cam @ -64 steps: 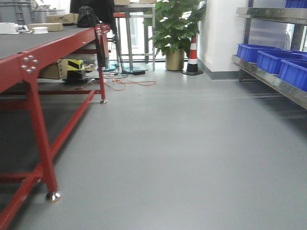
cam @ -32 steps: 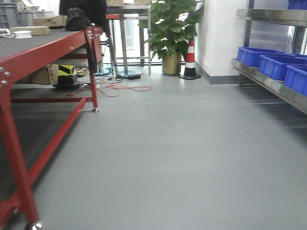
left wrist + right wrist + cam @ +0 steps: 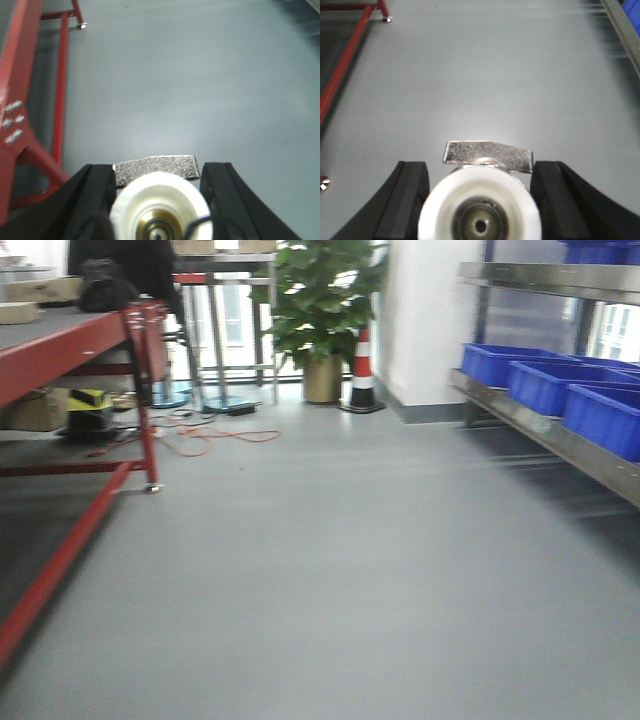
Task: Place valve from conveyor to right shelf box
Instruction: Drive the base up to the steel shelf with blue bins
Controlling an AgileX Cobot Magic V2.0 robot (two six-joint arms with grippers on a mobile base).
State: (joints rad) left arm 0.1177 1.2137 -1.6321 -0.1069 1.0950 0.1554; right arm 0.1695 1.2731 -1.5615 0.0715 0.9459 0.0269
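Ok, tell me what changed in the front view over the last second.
The view swung right, toward the shelf: the red workbench, plant and cone slid left, and the blue bins came further into frame. Nothing in the room itself moved. The left jaws grip a valve, the right jaws a second valve.

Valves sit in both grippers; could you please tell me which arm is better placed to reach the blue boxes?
Probably right: the right gripper holds a valve and its view shows the shelf edge, with the blue boxes on the robot's right; the left gripper, also loaded, faces the red workbench.
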